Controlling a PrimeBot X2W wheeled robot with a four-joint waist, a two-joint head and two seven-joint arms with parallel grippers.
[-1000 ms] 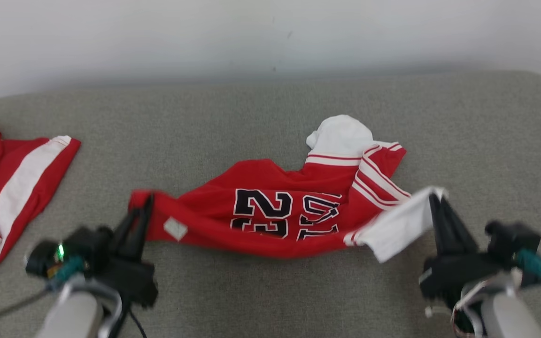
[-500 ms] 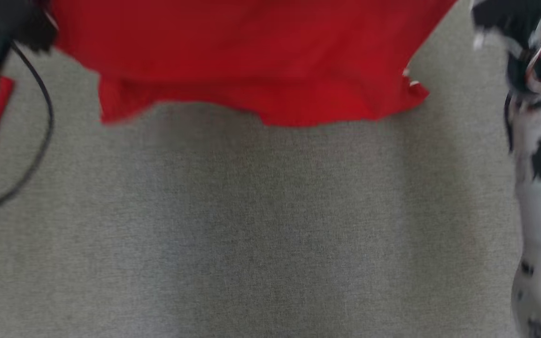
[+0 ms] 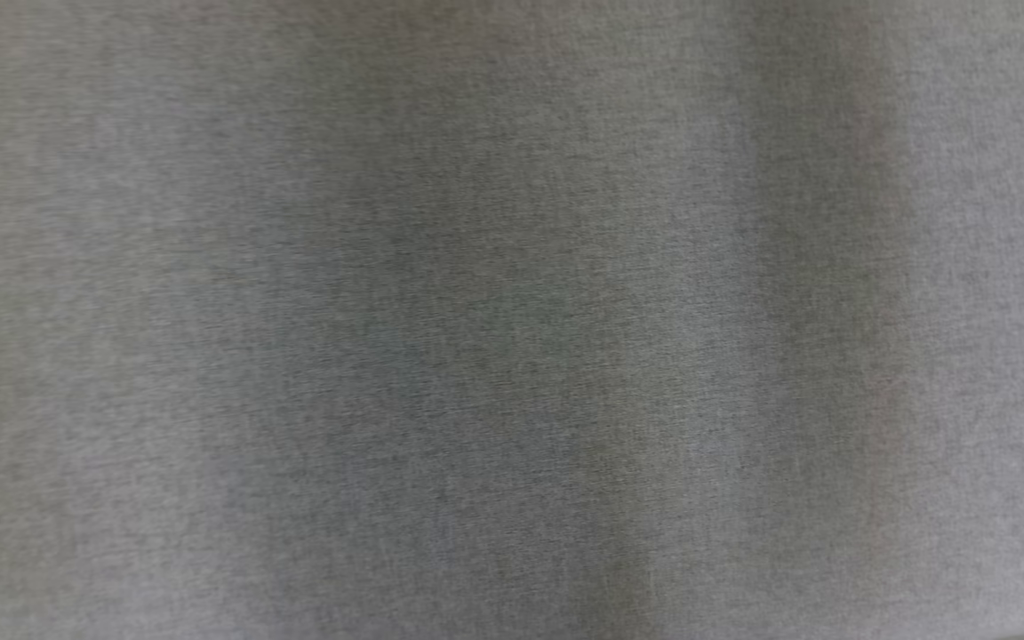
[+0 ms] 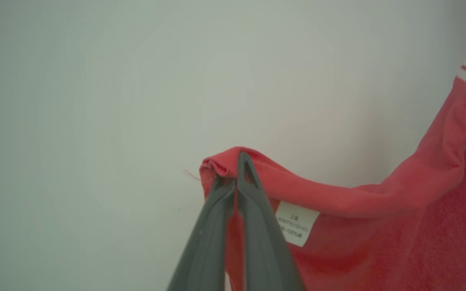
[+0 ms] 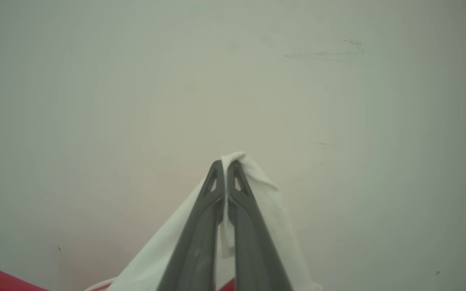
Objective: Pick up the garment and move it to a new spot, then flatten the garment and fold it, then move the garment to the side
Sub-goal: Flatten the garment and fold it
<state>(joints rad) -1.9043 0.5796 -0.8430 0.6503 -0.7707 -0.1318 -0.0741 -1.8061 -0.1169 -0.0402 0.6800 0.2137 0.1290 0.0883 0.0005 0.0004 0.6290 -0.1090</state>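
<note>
The garment point(image 4: 378, 242) is running off the left wrist view's right and bottom edges, its white part point(image 5: 273, 210) off the right wrist view's bottom. Its label point(image 4: 296, 223) is bearing unreadably small print.

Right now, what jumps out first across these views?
In the left wrist view, the left gripper is shut on a bunched red edge of the garment, held up in the air, with a white care label just beside it. In the right wrist view, the right gripper pinches a white corner of fabric in the same way. The head view shows a blurred grey surface with soft shadow bands.
</note>
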